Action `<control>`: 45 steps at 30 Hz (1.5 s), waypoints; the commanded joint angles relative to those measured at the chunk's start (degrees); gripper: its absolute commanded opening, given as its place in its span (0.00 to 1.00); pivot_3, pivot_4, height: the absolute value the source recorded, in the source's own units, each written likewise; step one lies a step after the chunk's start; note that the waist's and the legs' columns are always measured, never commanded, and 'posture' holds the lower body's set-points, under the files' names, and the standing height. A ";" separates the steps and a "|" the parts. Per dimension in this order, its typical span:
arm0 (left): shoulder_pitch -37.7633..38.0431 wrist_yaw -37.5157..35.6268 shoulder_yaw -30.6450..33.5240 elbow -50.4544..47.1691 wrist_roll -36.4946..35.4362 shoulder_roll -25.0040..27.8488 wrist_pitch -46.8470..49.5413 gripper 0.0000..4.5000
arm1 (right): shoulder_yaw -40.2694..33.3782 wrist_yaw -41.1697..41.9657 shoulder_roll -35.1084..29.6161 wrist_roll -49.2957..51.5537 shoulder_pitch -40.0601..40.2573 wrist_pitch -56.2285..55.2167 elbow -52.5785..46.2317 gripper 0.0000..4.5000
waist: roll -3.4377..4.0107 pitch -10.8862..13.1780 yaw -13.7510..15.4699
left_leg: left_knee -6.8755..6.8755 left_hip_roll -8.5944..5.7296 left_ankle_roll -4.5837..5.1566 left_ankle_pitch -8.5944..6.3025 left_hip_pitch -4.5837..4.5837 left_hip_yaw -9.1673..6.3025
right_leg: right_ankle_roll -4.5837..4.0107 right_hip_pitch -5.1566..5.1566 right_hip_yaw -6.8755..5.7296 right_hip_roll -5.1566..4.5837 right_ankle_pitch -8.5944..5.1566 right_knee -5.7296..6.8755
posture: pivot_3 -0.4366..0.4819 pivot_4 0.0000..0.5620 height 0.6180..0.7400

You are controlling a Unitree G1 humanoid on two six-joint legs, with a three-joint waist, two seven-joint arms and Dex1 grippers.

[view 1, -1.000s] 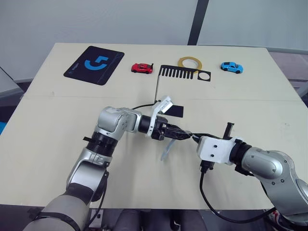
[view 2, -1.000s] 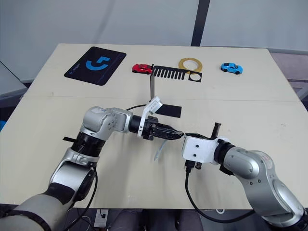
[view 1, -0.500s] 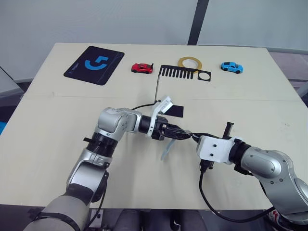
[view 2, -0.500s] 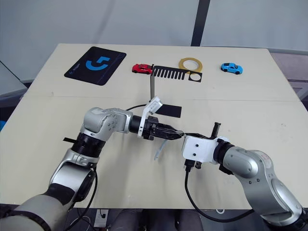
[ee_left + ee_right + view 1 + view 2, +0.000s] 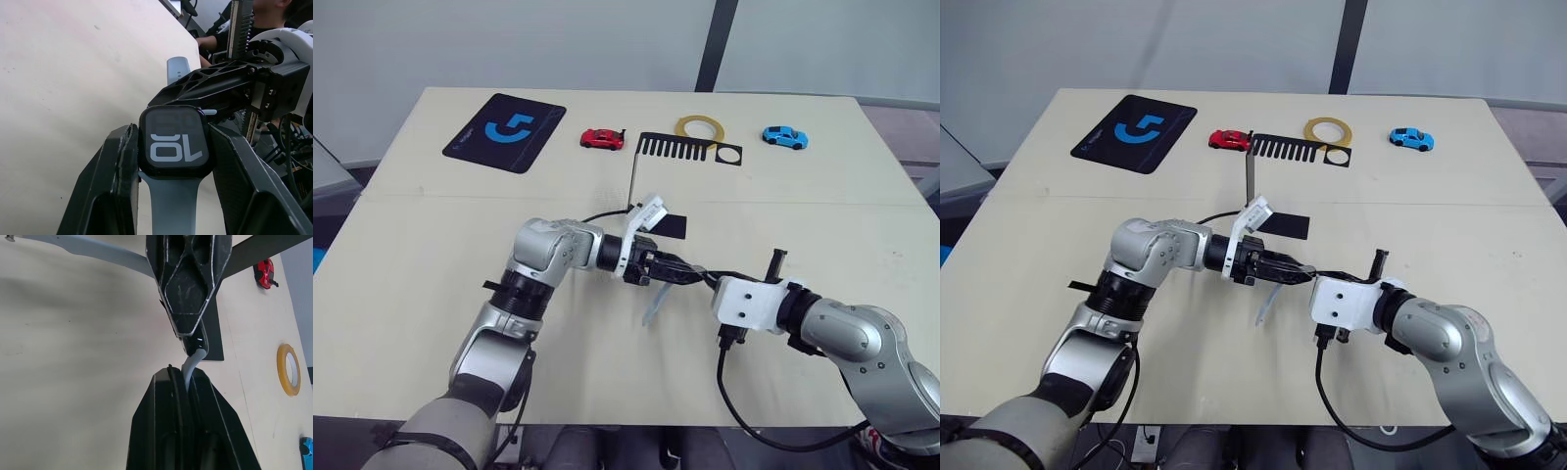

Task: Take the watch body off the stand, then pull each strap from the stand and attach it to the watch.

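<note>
My left gripper [image 5: 679, 271] is shut on the watch body [image 5: 175, 142], a black case whose dark screen shows white digits, held above the middle of the table. One pale grey-blue strap [image 5: 651, 307] hangs from the watch towards the tabletop. My right gripper [image 5: 709, 280] meets the watch from the right and is shut on the other strap [image 5: 192, 363], whose end sits against the watch's edge. The black stand [image 5: 687, 148] is behind them, its comb-slotted top plate raised on a thin upright, with no watch or strap on it.
At the far edge of the table lie a black mouse pad with a blue logo [image 5: 504, 131], a red toy car [image 5: 602, 139], a yellow tape roll [image 5: 701, 127] and a blue toy car [image 5: 784, 136]. A person [image 5: 264, 10] shows at the near edge of the table.
</note>
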 commanded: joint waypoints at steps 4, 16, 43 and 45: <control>-0.04 -0.72 0.26 -2.39 -2.36 -1.05 -0.01 0.38 | -0.39 -0.06 0.64 -0.99 -0.60 -1.12 -0.41 0.00 | 0.00 0.00 0.01 | 0.00 0.00 0.00 0.00 0.00 0.00 | 0.00 0.00 0.00 0.00 0.00 0.00 | 0.48 0.27 0.93; 0.13 -1.07 0.08 -1.32 -1.85 -1.13 -1.38 0.38 | -0.78 0.27 0.83 -1.19 -0.70 -0.93 -0.79 0.00 | 0.00 0.00 0.00 | 0.00 0.00 0.00 0.00 0.00 0.00 | 0.00 0.00 0.00 0.00 0.00 0.00 | 0.48 0.27 0.93; 0.56 -1.03 0.07 -1.52 -2.08 -1.67 -1.93 0.38 | -1.44 0.58 0.81 -1.02 -0.62 -0.92 -0.34 0.00 | 0.00 0.00 0.00 | -0.01 0.01 -0.01 0.00 0.00 0.00 | 0.00 0.00 0.00 0.00 0.00 0.00 | 0.48 0.27 0.93; 0.58 -1.03 0.07 -1.57 -2.10 -1.72 -1.90 0.38 | -1.44 0.57 0.80 -1.07 -0.57 -0.95 -0.29 0.00 | 0.00 0.00 0.00 | 0.00 0.01 0.00 0.00 0.00 0.00 | 0.00 0.00 0.00 0.00 0.00 0.00 | 0.48 0.27 0.93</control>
